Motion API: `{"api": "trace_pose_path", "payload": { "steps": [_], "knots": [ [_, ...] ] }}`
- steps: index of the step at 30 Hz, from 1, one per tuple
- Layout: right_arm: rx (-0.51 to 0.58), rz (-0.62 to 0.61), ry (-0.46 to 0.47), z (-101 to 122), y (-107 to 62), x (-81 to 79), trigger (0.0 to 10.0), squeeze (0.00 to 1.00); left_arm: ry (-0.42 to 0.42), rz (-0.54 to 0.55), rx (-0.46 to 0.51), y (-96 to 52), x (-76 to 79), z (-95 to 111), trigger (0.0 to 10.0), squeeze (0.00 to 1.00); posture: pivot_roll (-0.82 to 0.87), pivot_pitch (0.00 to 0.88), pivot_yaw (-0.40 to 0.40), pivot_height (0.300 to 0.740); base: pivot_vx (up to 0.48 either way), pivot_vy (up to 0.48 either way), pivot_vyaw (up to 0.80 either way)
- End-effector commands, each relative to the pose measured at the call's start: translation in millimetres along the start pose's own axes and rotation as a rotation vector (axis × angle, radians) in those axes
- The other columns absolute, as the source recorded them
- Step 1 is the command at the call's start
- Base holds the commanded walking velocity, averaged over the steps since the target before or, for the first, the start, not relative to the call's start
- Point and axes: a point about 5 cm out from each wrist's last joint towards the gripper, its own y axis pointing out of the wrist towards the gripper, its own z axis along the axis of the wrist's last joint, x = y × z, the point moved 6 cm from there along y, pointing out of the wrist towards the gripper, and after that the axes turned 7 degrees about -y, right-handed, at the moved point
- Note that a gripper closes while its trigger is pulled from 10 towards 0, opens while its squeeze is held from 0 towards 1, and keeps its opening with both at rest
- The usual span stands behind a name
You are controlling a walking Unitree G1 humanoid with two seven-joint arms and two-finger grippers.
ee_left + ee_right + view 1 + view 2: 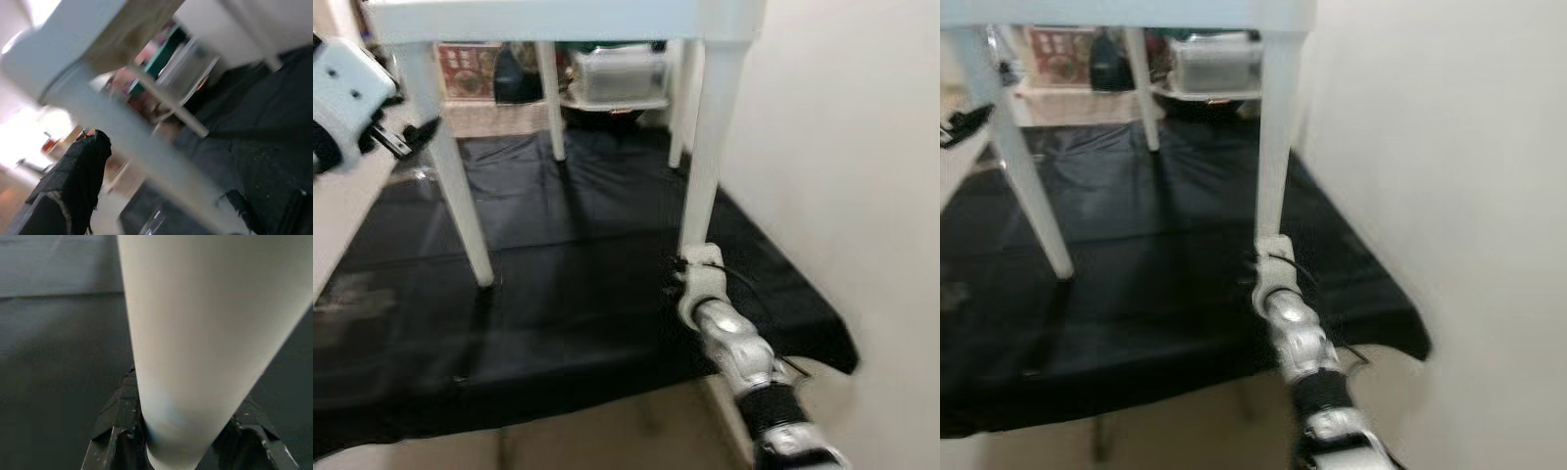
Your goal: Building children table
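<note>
— So, where is the white table [558,20]?
— Upright on the black sheet [568,284], beside the wall [842,147].
— And the right gripper [188,431]?
— Low down, fingers closed around the near right leg [705,157].
— The left gripper [161,196]?
— Spread open either side of the near left leg [450,166], holding nothing.

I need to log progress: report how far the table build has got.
Done: the white table stands upright on the black sheet, four legs fitted. In hand: the right gripper has its fingers closed around the near right leg low down; the left gripper is open beside the near left leg. Left: whether the legs are tight cannot be seen.
</note>
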Motion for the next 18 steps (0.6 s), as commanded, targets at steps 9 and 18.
{"api": "trace_pose_path", "payload": {
  "steps": [9,18],
  "knots": [
    [-0.064,0.031,-0.064,-4,-0.9,-8.6,0.0,0.0,-0.149,-0.078,0.036,-14.0,50.2,-9,10.0,0.0,0.15,0.0,-0.125,0.74,0.0,0.0,0.0],
    [-0.108,-0.038,-0.049,-8,-3.8,20.5,10.0,0.0,-0.497,-0.043,-0.089,-42.3,158.1,-53,10.0,0.0,0.15,0.0,-0.14,0.74,0.0,0.0,0.0]
  ]
}}
